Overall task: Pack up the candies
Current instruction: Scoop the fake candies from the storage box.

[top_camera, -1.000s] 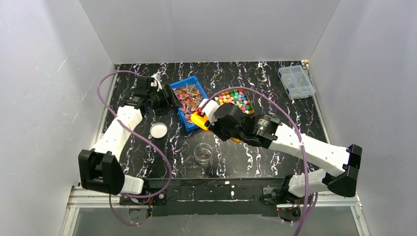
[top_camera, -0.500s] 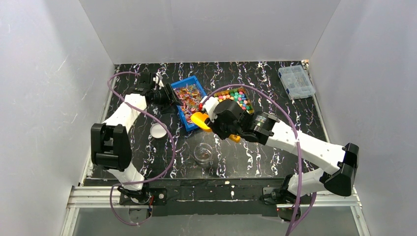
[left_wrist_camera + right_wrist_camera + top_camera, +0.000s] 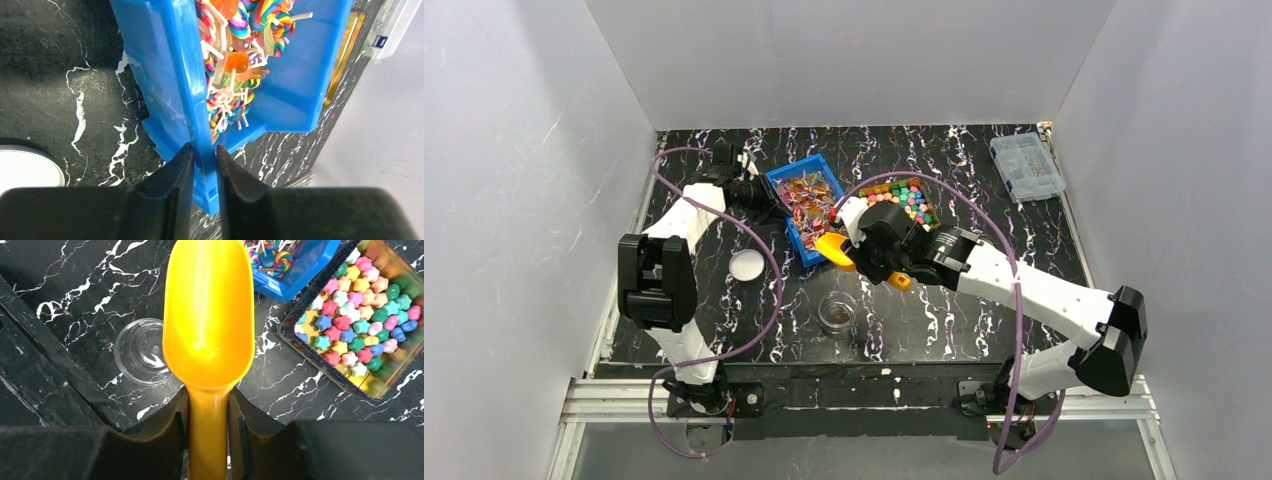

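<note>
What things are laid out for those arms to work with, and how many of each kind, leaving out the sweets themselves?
open containers of sweets: 2, the blue bin and the candy tray
clear compartment box: 1
clear cup: 1
white lid: 1
yellow scoop: 1
Total: 6

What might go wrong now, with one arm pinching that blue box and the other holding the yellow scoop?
1. The left end effector grips only the thin wall of the blue box; pulling could tip it and spill the lollipops.
2. The yellow scoop in the right end effector looks about as wide as the clear cup, so poured candies may miss it.
</note>
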